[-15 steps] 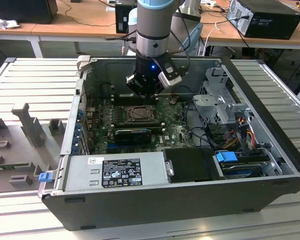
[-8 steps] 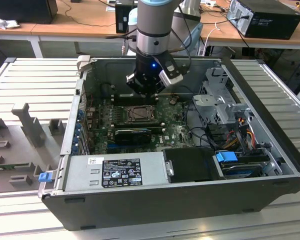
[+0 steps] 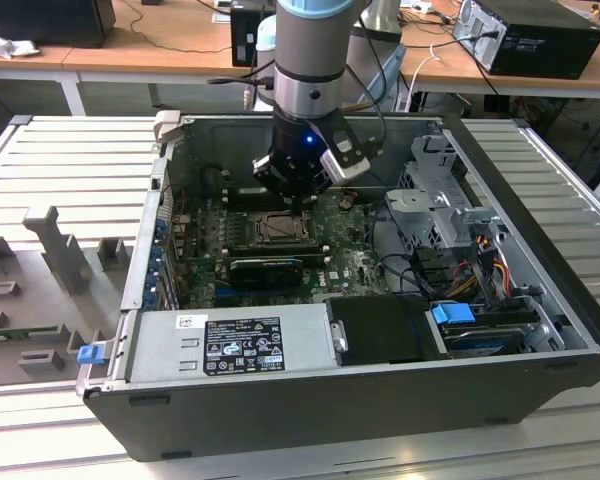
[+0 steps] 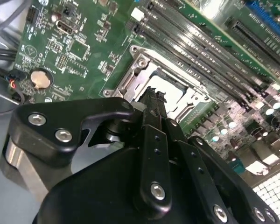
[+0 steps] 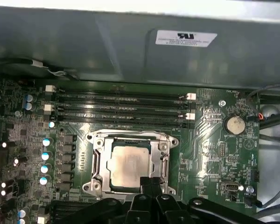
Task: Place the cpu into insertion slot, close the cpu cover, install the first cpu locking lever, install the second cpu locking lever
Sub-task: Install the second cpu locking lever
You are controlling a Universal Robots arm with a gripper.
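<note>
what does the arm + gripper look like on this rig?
The arm is a silver-grey cylinder with a pale blue cap ring at the top and a blue light low on the wrist. A grey camera block sits beside the wrist, with black cables running up the arm. The gripper is black, with linkage fingers joined by silver screws.

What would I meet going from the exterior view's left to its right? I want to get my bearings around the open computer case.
Grey ridged fixture blocks → blue latch tab → labelled power supply → insertion slot with the gripper above its edge → drive cage → blue drive handle.
</note>
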